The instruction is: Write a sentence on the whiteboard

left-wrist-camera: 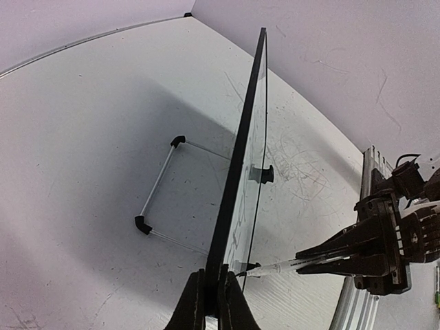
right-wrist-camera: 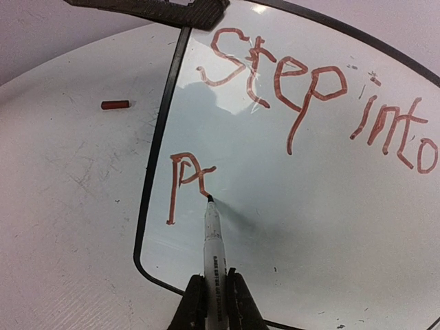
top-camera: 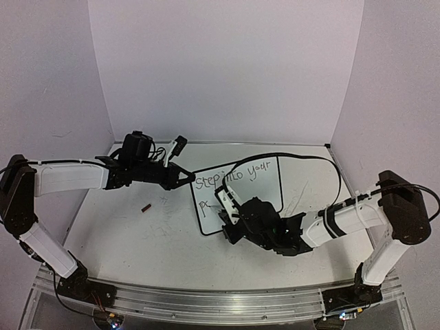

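The whiteboard [top-camera: 268,192] stands tilted mid-table, its black-framed edge [left-wrist-camera: 247,124] seen end-on in the left wrist view. My left gripper [top-camera: 184,176] is shut on its upper left corner [left-wrist-camera: 214,302]. The sentence [top-camera: 260,172] reads "step into your" on the top line, and "step into" [right-wrist-camera: 297,110] shows in the right wrist view. Below it are a "p" [right-wrist-camera: 180,182] and a short stroke after it. My right gripper [top-camera: 230,210] [right-wrist-camera: 214,297] is shut on a white marker [right-wrist-camera: 213,240] whose tip touches the board at that stroke's end. The marker also shows in the left wrist view [left-wrist-camera: 302,265].
A small red-brown cap [top-camera: 146,207] [right-wrist-camera: 115,105] lies on the scuffed tabletop left of the board. The board's wire stand with black feet [left-wrist-camera: 143,223] rests behind it. A black cable [top-camera: 302,157] arcs over the board's right side. The metal rail [left-wrist-camera: 357,302] runs along the near edge.
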`<act>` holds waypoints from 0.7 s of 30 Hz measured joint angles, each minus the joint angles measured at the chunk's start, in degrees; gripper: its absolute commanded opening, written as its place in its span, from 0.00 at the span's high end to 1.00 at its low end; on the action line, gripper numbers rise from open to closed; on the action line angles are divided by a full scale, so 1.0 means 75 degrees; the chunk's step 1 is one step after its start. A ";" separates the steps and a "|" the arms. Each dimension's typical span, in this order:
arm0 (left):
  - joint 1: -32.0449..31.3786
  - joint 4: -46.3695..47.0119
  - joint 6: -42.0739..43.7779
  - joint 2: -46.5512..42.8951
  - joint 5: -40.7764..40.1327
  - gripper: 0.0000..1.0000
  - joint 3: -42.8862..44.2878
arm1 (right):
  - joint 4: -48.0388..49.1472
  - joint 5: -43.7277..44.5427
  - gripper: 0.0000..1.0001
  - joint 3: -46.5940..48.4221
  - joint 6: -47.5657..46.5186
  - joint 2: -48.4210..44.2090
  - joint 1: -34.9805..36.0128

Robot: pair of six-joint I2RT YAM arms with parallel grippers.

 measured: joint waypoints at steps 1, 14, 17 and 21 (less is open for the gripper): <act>0.0000 -0.0002 0.0000 0.0000 0.0000 1.00 0.0000 | 0.0002 0.0024 1.00 -0.0020 0.0015 -0.0009 0.0000; 0.0000 0.0001 0.0000 0.0000 -0.0005 1.00 0.0000 | 0.0192 0.0221 1.00 -0.0126 0.0130 -0.0144 -0.0101; 0.0000 0.0001 0.0000 0.0000 -0.0009 1.00 0.0000 | 0.0211 0.0219 1.00 -0.0126 0.0127 -0.0144 -0.0102; 0.0000 0.0001 0.0000 0.0000 -0.0009 1.00 0.0000 | 0.0224 0.0195 1.00 -0.0126 0.0129 -0.0144 -0.0105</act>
